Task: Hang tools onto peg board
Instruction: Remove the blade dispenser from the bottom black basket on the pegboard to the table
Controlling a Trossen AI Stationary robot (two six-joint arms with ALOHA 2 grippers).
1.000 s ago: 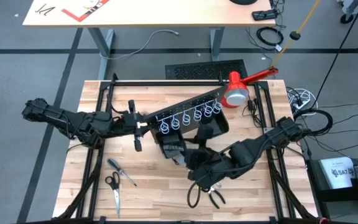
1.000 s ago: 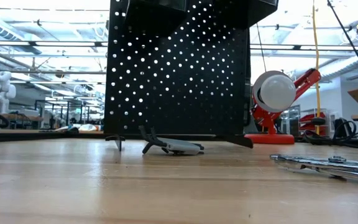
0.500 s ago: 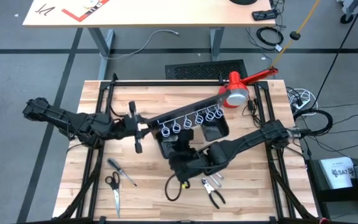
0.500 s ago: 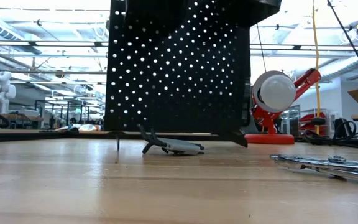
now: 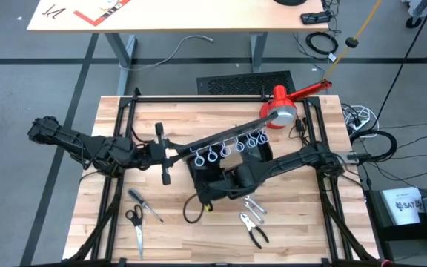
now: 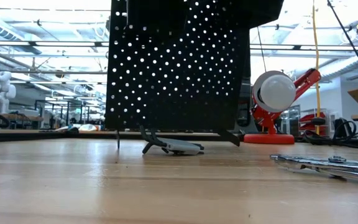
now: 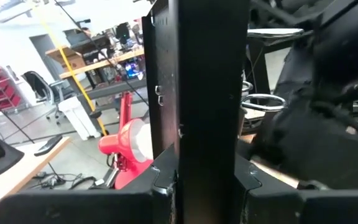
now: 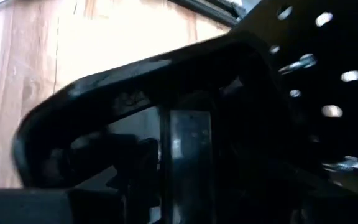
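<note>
High view – peg board (image 5: 232,136): a black perforated panel, standing diagonally mid-table, its rings (image 5: 228,150) facing you. Rigid sheet metal and probably top-heavy, so you grip its edges.
High view – left gripper (image 5: 170,153): at the board's left end, pressed onto the edge.
High view – right gripper (image 5: 207,187): low against the board's front, by the black bins (image 5: 228,169); I cannot tell its fingers.
High view – tools: scissors (image 5: 135,226), screwdriver (image 5: 145,205), pliers (image 5: 256,233) and wrench (image 5: 253,208) lie flat on the wood. Hard, thin steel, slippery; you take them by the handles.
Low view – peg board (image 6: 173,68): the holes glow with backlight; one corner looks lifted off the table (image 6: 166,186).
Left wrist view – board edge (image 7: 204,106): a smooth, narrow black slab between the fingers (image 7: 73,208).
Right wrist view: glossy black metal close up; the perforated board is visible at the right.
</note>
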